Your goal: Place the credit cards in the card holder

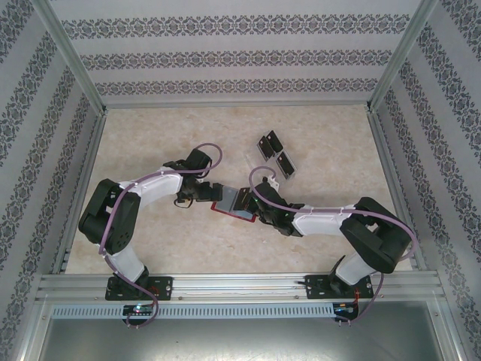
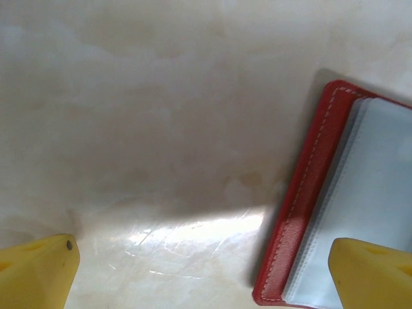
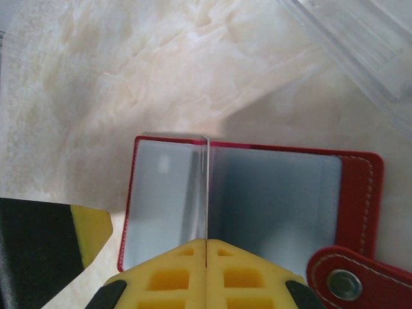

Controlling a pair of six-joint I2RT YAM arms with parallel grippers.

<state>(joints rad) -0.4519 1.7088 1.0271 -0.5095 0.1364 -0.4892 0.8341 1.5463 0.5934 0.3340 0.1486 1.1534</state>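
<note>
While low, right arm [image 1: 323, 219] at wallet [image 1: 225, 207].

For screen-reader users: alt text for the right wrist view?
The right gripper pinches a card over the open red card holder lying on the pale table. A clear plastic rack crosses the top right corner.

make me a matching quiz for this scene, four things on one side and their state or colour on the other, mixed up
Things:
1. left gripper
2. right gripper
3. other cards
4. tab

States:
a. shut on a card
b. black, lying apart from the card holder
c. wide open
d. red, with a metal snap

Pairs: 1-c, 2-a, 3-b, 4-d
</note>
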